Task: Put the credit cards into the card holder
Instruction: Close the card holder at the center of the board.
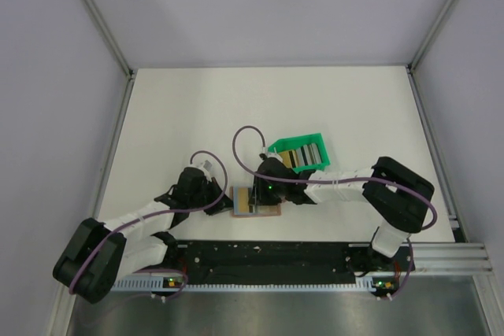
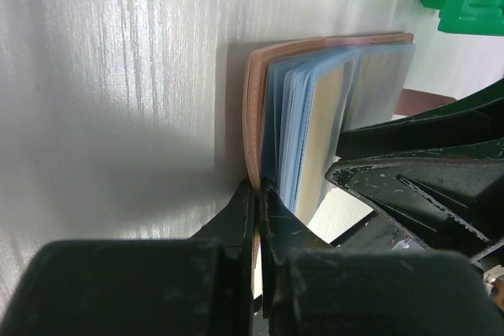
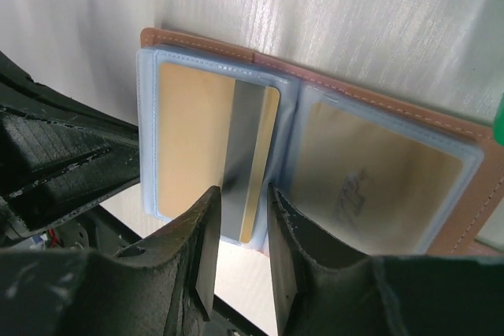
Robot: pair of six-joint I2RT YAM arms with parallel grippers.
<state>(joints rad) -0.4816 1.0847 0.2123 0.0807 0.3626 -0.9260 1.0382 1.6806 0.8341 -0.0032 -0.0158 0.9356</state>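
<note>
Right pincer (image 3: 242, 192) sits nearest in its wrist view, fingers a little apart and flanking the near end of a gold card with a grey band (image 3: 236, 147). I cannot tell whether they grip it. That card lies at one clear sleeve of the open card holder (image 3: 362, 104); a second gold card (image 3: 370, 179) sits in the neighbouring sleeve. Left pincer (image 2: 257, 194) is pressed together on the holder's tan cover edge. I see the holder flat on the white surface (image 1: 197, 108) between the arms, with the green tray (image 1: 315, 141) just beyond it and more cards (image 1: 299, 156) inside.
</note>
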